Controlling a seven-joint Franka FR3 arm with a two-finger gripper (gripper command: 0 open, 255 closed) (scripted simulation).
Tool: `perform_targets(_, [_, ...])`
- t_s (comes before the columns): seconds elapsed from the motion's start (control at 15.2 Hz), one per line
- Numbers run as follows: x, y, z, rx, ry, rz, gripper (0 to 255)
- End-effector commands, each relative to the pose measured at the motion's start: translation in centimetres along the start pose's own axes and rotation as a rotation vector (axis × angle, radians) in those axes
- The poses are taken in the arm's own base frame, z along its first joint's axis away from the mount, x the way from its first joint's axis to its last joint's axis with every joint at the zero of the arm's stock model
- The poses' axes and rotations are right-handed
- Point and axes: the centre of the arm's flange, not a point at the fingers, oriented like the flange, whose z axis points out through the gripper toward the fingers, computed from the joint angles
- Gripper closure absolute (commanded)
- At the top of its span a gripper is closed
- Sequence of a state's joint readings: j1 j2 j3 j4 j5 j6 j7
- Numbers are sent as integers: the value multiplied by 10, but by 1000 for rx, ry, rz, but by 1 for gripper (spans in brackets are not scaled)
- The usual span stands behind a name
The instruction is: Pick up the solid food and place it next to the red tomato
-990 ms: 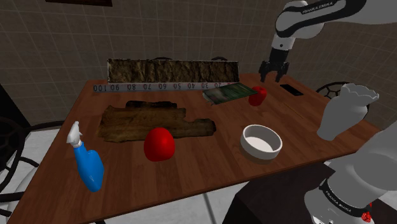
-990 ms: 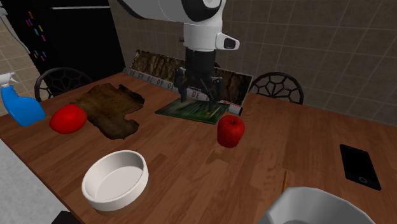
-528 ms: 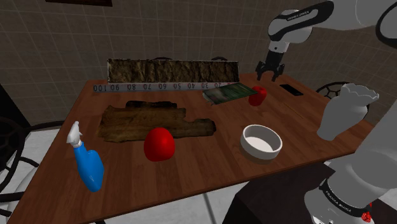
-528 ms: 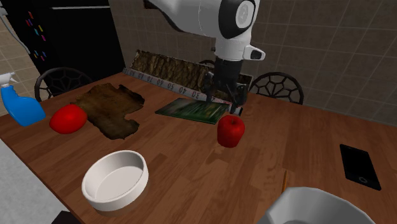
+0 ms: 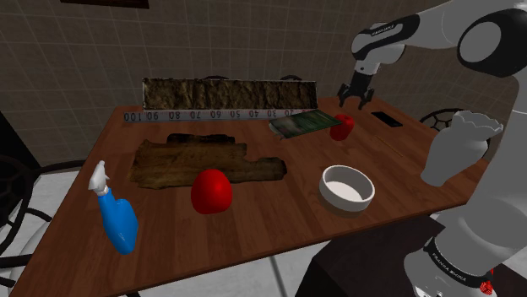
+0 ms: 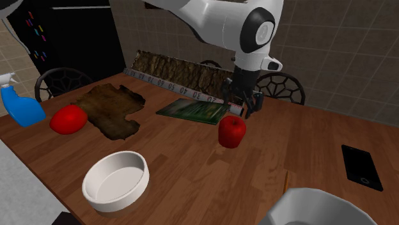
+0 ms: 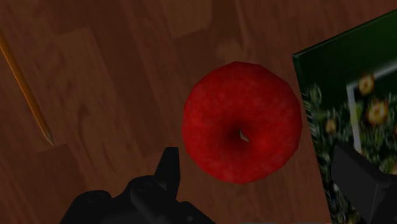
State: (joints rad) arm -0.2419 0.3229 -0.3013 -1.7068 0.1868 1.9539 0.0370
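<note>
A red apple [image 5: 341, 126] [image 6: 231, 131] stands on the wooden table [image 5: 279, 207] beside a green book. The red tomato [image 5: 210, 191] [image 6: 68, 119] lies farther toward the shoulder view's left, at the edge of a brown bark-like mat [image 5: 198, 163]. My black gripper [image 5: 353, 99] [image 6: 243, 106] hovers just above the apple, pointing down. In the wrist view the apple [image 7: 242, 121] sits right under the gripper [image 7: 261, 172], its stem dimple facing up. The fingers [image 7: 168, 170] stand wide apart with nothing between them.
The green book [image 5: 297, 123] [image 7: 356, 108] lies close beside the apple. A white bowl [image 5: 346, 186], blue spray bottle [image 5: 114, 215], black phone [image 6: 362, 166], pencil [image 7: 25, 89] and white vase [image 5: 456, 148] share the table. A rough slab with a ruler [image 5: 228, 93] stands at the back.
The gripper has travelled from the bowl's side of the apple toward the second exterior view's right and now hangs over the apple. Nothing on the table moved.
</note>
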Motion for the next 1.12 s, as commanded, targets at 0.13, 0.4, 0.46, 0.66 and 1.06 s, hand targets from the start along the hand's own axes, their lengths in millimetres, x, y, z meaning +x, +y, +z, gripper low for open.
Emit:
perform_targets(0.13, [0,-1,20,0,1,1,0])
perform_targets(0.4, [0,-1,29,0,1,1,0])
perform_targets(0.46, [0,-1,29,0,1,1,0])
perform_targets(0.66, [0,-1,29,0,1,1,0])
perform_targets(1.06, [0,-1,29,0,1,1,255])
